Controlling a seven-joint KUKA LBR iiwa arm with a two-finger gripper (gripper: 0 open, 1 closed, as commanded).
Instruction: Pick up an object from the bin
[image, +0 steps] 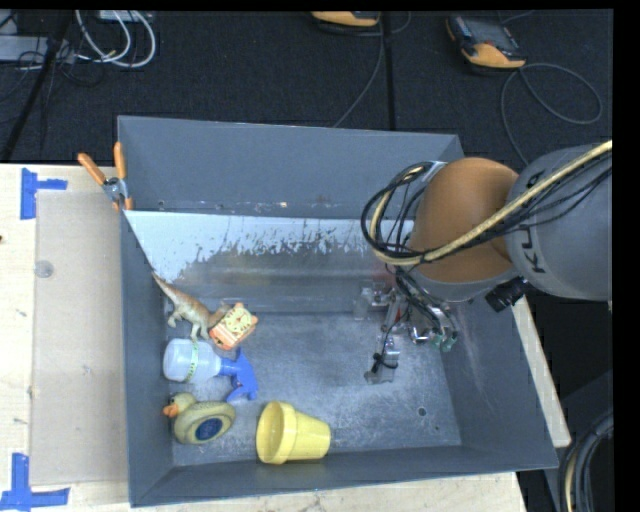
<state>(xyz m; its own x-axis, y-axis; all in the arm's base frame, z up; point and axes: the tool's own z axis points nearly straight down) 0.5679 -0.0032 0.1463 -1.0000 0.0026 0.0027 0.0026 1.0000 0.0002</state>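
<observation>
Tool low over bare floor of bin, 3 o'clock of centre. Tool state: cannot tell. Yellow cup, toy dinosaur in heap at 8 o'clock, well apart.

The orange cover hides part of the bin rim.

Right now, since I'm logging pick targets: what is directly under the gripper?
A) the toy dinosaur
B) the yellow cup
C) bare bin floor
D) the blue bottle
C: the gripper hangs over bare bin floor, well apart from the yellow cup at the lower left.
</observation>
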